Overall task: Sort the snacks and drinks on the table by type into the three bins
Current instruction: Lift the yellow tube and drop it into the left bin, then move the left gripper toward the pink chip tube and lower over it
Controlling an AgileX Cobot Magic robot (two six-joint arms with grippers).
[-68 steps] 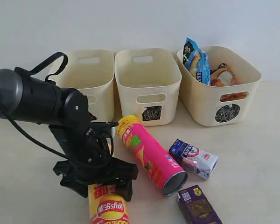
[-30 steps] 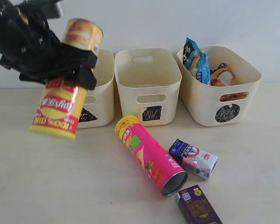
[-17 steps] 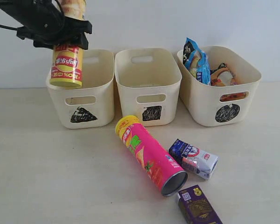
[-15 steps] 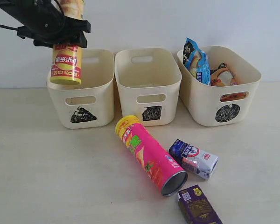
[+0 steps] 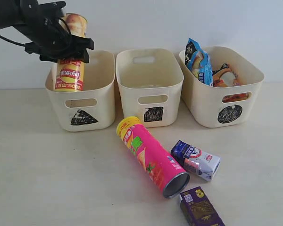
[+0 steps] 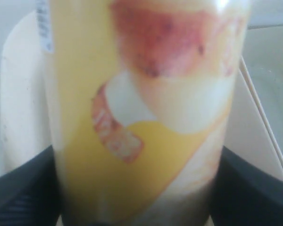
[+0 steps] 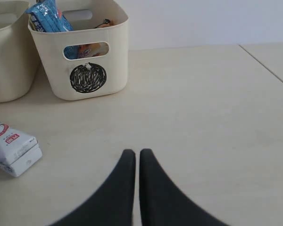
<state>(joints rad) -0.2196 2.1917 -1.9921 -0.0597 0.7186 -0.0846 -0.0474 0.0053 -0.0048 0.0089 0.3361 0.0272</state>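
Observation:
My left gripper [image 5: 61,51] is shut on the yellow chip tube [image 5: 70,70], held upright with its lower end inside the triangle bin [image 5: 96,101]; the tube [image 6: 146,108] fills the left wrist view. The pink chip tube [image 5: 151,155] lies on the table [image 5: 47,179] in front of the square bin [image 5: 151,87]. Beside it lie the white and blue carton [image 5: 196,160] and the dark purple carton [image 5: 200,207]. The blue packet [image 5: 200,61] and orange packet [image 5: 225,75] sit in the circle bin [image 5: 226,101]. My right gripper [image 7: 137,153] is shut and empty above bare table.
The three bins stand in a row against a pale wall. In the right wrist view the circle bin [image 7: 85,52] and the white and blue carton [image 7: 12,150] lie ahead of the fingers, and a table edge [image 7: 269,66] runs at the far side.
My left gripper lifted the yellow tube off the table, swung it upright over the triangle bin, and has now lowered its end into that bin. Everything else stayed put.

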